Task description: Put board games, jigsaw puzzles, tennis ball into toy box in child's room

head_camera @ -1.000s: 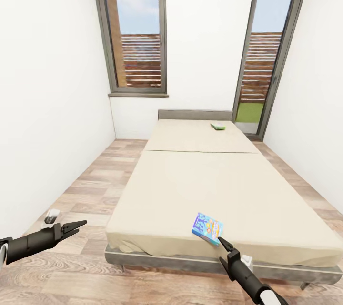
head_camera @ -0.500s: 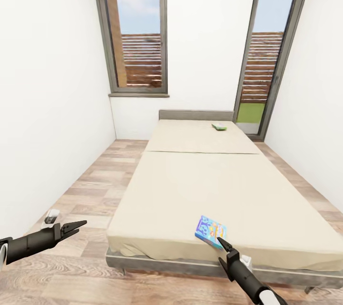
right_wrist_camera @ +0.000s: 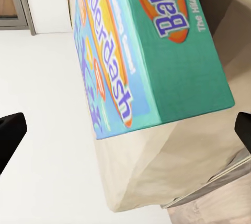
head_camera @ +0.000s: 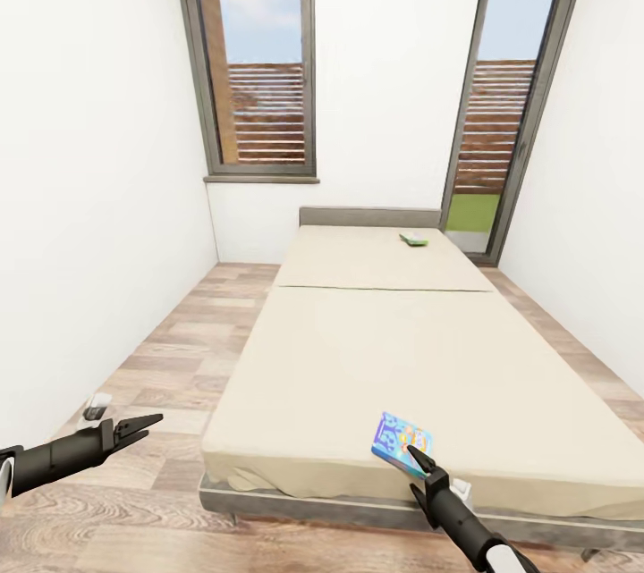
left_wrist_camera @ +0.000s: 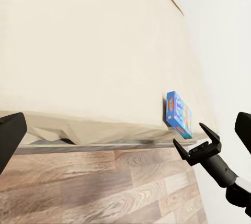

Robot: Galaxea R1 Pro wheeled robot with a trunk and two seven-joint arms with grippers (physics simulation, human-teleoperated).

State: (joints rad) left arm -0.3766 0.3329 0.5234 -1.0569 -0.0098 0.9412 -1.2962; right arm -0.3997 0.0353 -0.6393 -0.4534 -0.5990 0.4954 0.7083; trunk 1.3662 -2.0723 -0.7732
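Note:
A blue and teal board game box point(head_camera: 402, 444) marked "Balderdash" lies on the beige bed point(head_camera: 358, 358) near its front edge. It is large and close in the right wrist view point(right_wrist_camera: 151, 51) and small in the left wrist view point(left_wrist_camera: 178, 112). My right gripper point(head_camera: 418, 461) is open just in front of that box, its tips level with the box's near edge, also seen here point(left_wrist_camera: 198, 143). A green board game point(head_camera: 412, 240) rests at the bed's far end by the headboard. My left gripper point(head_camera: 143, 424) hangs open over the floor left of the bed, holding nothing.
Wooden floor point(head_camera: 152, 358) runs along the bed's left side beside a white wall point(head_camera: 89, 198). A tall window point(head_camera: 259, 54) and a glass door point(head_camera: 501, 108) stand behind the bed. A narrower floor strip point(head_camera: 572, 358) lies on the right.
The whole picture has shifted slightly as the camera drew nearer the bed. The blue box now sits closer to my right gripper's tips. The left arm holds the same pose.

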